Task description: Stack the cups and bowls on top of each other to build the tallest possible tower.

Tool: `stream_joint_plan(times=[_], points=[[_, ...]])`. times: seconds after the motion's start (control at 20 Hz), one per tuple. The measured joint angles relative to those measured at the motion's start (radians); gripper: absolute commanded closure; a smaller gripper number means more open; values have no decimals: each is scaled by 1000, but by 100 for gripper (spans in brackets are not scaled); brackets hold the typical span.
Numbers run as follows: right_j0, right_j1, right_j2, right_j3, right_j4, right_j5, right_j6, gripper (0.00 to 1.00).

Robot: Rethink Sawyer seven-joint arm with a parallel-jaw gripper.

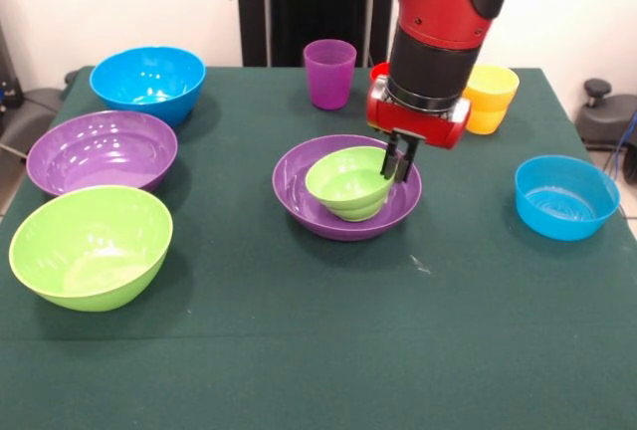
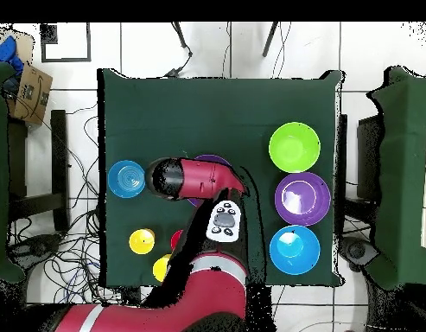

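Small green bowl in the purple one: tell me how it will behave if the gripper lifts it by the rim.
The small green bowl looks like thin glossy plastic, so probably light and somewhat slippery. It already sits tilted inside the purple bowl, so a one-sided rim grip by the gripper may let it swing. It seems rigid, unlikely to flex.

A desk point(image 1: 328, 350) covered in dark green cloth stands on a white tiled floor point(image 2: 220, 47), a cardboard box point(image 2: 28, 93) beside it.
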Motion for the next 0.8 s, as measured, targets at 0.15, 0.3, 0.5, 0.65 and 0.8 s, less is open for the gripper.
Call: stream_joint_plan(times=[0.15, 0.3, 0.5, 0.65, 0.8], points=[[0, 1, -6, 0, 0, 0, 0, 100], [0, 1, -11, -1, 0, 0, 0, 100], [0, 1, -12, -2, 0, 0, 0, 100], [0, 1, -14, -4, 0, 0, 0, 100], [0, 1, -16, -7, 0, 0, 0, 100]])
